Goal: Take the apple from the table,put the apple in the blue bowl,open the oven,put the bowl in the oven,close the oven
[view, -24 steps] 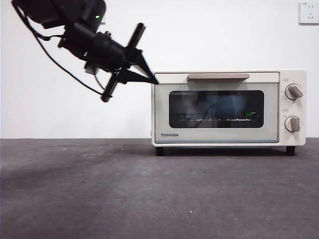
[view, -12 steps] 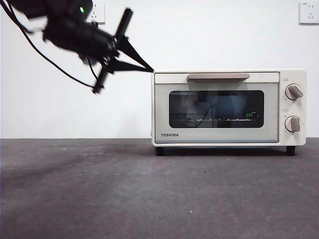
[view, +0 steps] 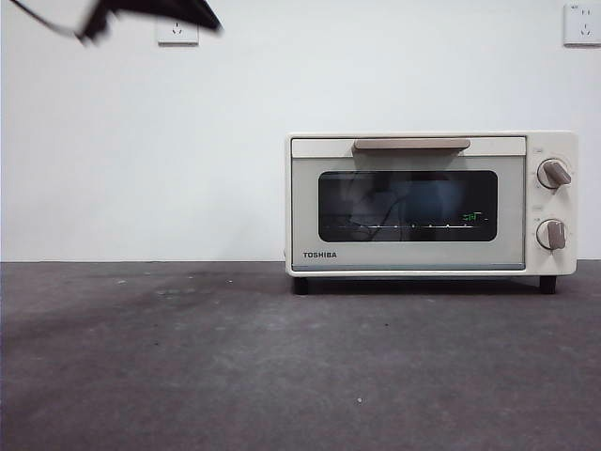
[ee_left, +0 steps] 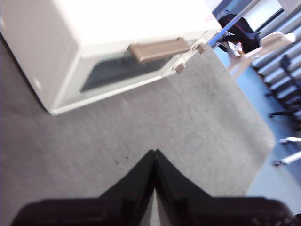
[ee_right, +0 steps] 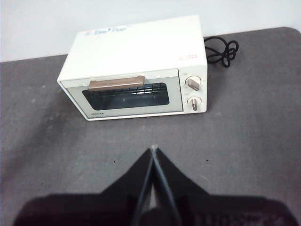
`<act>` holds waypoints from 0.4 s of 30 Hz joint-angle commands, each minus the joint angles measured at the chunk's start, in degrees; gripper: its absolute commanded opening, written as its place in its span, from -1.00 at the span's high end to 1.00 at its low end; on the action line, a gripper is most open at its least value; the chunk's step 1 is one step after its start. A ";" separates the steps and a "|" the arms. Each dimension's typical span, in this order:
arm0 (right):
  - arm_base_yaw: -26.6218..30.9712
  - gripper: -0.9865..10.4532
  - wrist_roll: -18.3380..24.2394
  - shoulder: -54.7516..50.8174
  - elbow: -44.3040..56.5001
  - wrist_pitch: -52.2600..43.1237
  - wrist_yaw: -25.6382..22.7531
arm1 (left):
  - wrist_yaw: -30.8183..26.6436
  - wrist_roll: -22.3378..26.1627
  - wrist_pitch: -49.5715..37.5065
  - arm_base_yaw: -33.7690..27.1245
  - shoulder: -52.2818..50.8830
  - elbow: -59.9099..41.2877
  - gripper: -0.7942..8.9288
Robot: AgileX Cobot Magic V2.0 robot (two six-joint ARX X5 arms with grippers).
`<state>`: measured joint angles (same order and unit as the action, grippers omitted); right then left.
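The cream-white oven (view: pixel 408 202) stands on the table (view: pixel 282 366) at the right, its door closed and the tan handle (view: pixel 411 145) level across the top. My left gripper (ee_left: pixel 154 151) is shut with nothing in it, high above the table to the left of the oven (ee_left: pixel 117 28); in the front view only its dark blurred tip (view: pixel 178 11) shows at the top left corner. Farther back, my right gripper (ee_right: pixel 153 149) is also shut and empty, facing the oven (ee_right: pixel 136 52) from the front. The apple is not in view, and the blue bowl shows dimly through the oven's window.
A black power cord (ee_right: pixel 221 49) lies coiled behind the oven's right side. Two wall sockets (view: pixel 177 33) (view: pixel 582 23) sit on the white wall. Beyond the table's edge there are chairs (ee_left: pixel 263 42).
The left arm has lifted up and to the left, away from the oven's top left corner, and is almost out of the front view. The oven has not moved.
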<state>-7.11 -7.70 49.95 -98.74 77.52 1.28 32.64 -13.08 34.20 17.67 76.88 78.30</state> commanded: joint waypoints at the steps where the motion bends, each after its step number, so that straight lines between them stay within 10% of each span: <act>1: -0.02 0.83 0.26 1.29 0.46 1.36 -0.28 | -1.57 4.72 0.96 -1.18 -6.51 -0.20 0.84; 12: -0.02 0.83 0.26 9.66 0.44 1.36 -0.31 | -1.57 4.70 0.04 -1.99 -22.08 -0.20 0.84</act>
<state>-7.11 -7.68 59.00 -98.74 77.54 1.28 30.98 -9.17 34.52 15.77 54.89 78.30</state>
